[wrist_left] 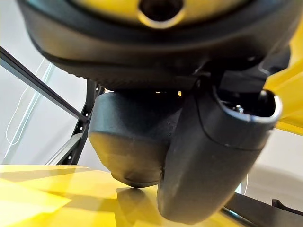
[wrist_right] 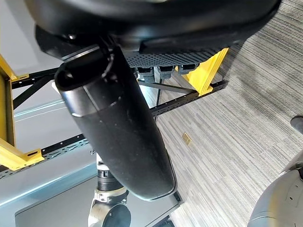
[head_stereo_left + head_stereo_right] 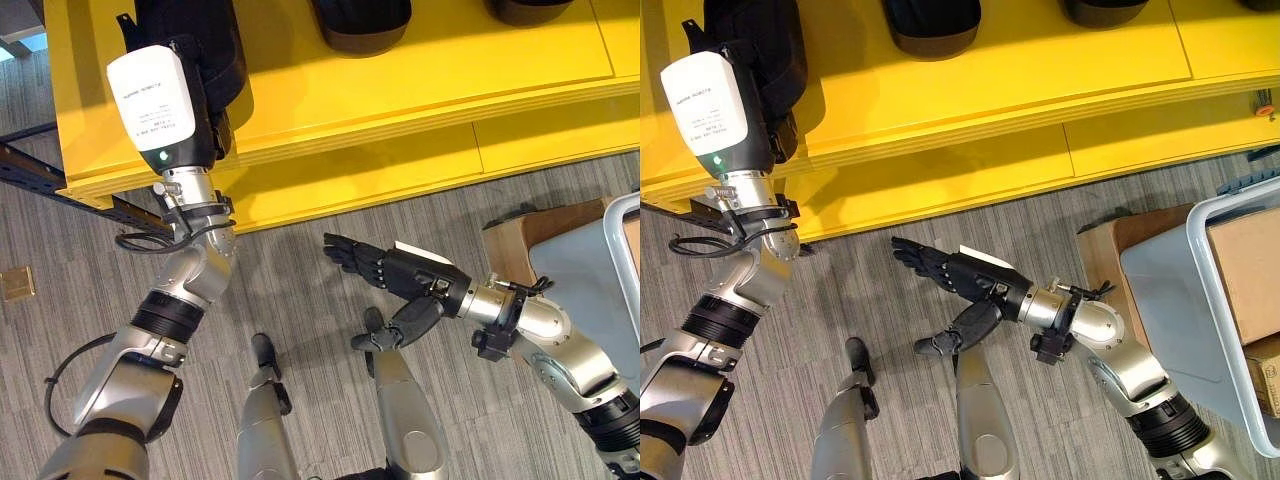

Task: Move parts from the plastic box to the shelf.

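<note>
A black part (image 3: 215,60) is seen at the left hand (image 3: 205,75), set on the top of the yellow shelf (image 3: 400,80) close to its front edge; a spill over that edge could be caused if the hand is drawn back while the part is caught on it. In the left wrist view a thumb is pressed against a rounded dark part, but whether the fingers are closed round it cannot be told. Three more dark parts (image 3: 360,22) are stood further along the shelf. The right hand (image 3: 395,275) is held over the carpet with fingers straight and spread, nothing in it. At the far right, the plastic box (image 3: 1225,300) is placed, cardboard cartons (image 3: 1245,260) seen inside it.
</note>
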Motion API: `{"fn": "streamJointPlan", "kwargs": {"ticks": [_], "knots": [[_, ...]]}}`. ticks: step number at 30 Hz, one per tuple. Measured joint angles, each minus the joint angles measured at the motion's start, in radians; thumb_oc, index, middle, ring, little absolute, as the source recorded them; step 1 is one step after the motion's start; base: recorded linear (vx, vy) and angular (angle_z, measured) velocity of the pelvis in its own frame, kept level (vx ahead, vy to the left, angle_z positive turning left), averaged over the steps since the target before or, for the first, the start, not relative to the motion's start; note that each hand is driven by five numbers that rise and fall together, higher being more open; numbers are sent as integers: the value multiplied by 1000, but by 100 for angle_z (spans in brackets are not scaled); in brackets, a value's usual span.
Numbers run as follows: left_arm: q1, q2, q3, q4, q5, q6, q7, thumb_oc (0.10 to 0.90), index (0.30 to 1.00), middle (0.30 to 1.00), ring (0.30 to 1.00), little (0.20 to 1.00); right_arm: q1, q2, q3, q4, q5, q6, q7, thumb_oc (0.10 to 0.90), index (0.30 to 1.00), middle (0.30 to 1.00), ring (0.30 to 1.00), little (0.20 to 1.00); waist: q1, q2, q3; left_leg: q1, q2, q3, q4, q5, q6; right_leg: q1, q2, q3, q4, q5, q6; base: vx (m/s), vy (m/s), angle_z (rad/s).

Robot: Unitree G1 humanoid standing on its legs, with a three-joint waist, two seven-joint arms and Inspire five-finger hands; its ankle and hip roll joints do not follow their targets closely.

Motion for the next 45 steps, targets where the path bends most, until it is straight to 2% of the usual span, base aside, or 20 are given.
{"fn": "streamJointPlan", "kwargs": {"ticks": [23,25,26,28,34,38,45], "knots": [[1,0,1,-1,0,-3,-1,400,300,300,300,300,-26,0,34,0,0,-2,-3,900,1000,1000,1000,1000,5,8,0,14,-1,2,-29,19,-5,1,1,-3,-2,1,-1,-5,0,0],[50,-2,16,-64,3,-91,-69,400,300,300,300,300,62,11,-10,-5,-1,-27,-75,900,1000,1000,1000,1000,33,27,2,23,9,-10,-22,21,-8,46,4,-36,-43,20,-11,-95,-3,13],[64,-1,16,-73,3,-98,-83,400,300,300,300,300,79,10,-14,-6,0,-28,-84,900,1000,1000,1000,1000,37,27,2,31,9,-13,-20,16,-5,66,3,-39,-57,24,-9,-94,18,18],[87,-1,21,-78,3,-98,-91,400,300,300,300,300,104,20,-27,-6,1,-36,-84,900,1000,1000,1000,1000,54,27,1,35,8,-11,7,-4,-3,90,1,-35,-83,38,-5,-113,34,-2],[89,4,40,-78,2,-90,-111,400,300,300,300,300,92,27,-27,-10,1,-44,-65,900,1000,1000,1000,1000,57,27,0,34,-7,0,0,-10,9,137,-19,-33,-197,99,6,-45,32,-3],[89,4,43,-78,2,-90,-111,400,300,300,300,300,92,37,-27,-10,1,-44,-59,900,1000,1000,1000,1000,56,27,0,34,-11,1,-1,-6,21,142,-23,-32,-207,106,15,0,0,0],[86,3,43,-77,2,-87,-111,400,300,300,300,300,87,43,-27,-10,1,-44,-56,900,1000,1000,1000,1000,54,27,0,34,-11,1,0,-4,17,143,-23,-32,-207,107,15,0,0,0]]}}
